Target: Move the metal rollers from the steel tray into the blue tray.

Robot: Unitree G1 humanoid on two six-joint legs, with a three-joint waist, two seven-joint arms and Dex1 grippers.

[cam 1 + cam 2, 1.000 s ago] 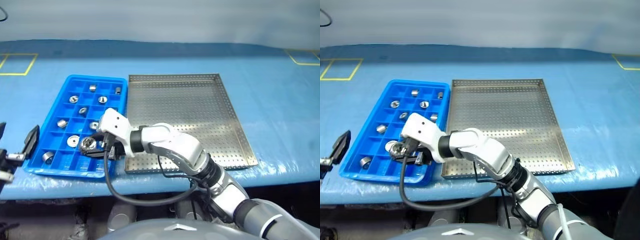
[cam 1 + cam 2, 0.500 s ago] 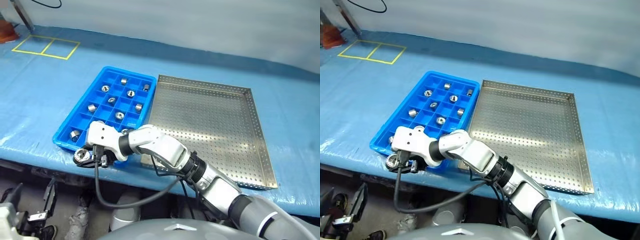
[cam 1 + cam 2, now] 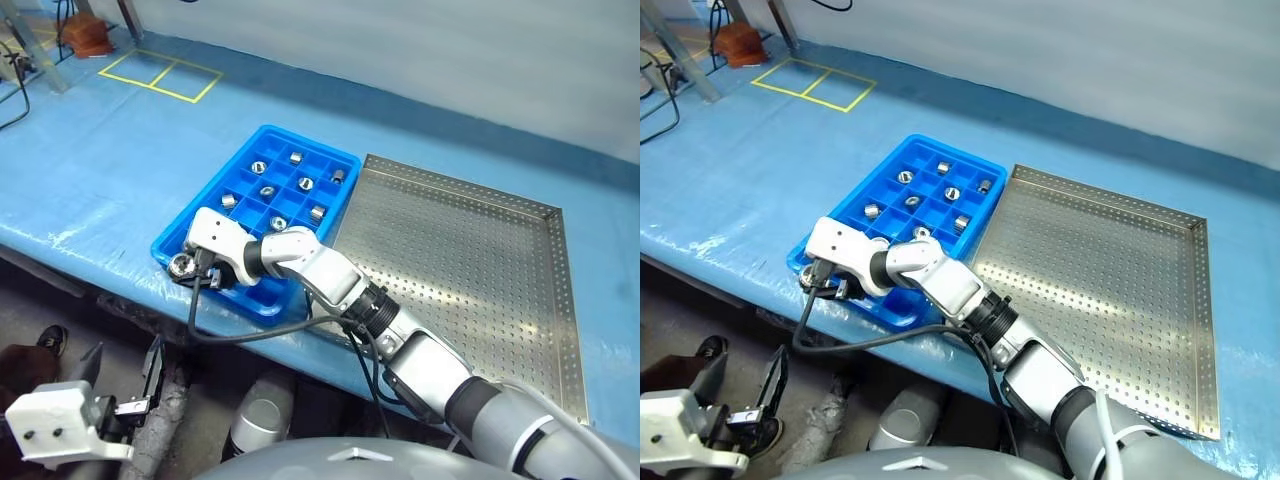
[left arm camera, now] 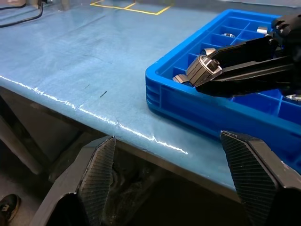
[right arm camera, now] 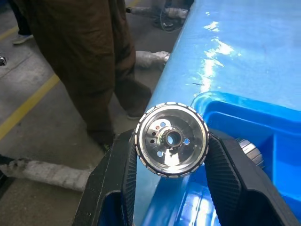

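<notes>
Down at the left, below the table edge, the left gripper [image 4: 169, 183] hangs off the blue-covered table [image 3: 90, 190] with its jaws wide and nothing between them. Beside it, the right gripper [image 3: 186, 270] reaches across to the near left corner of the blue tray [image 3: 330, 160] and pinches one roller [image 5: 171, 140] just above the rim. More rollers [image 3: 268, 192] sit in the tray's compartments. Rightward, the steel tray [image 3: 470, 270] lies touching the blue one. Trouser legs of a person [image 5: 89, 61] stand on the floor past the table.
</notes>
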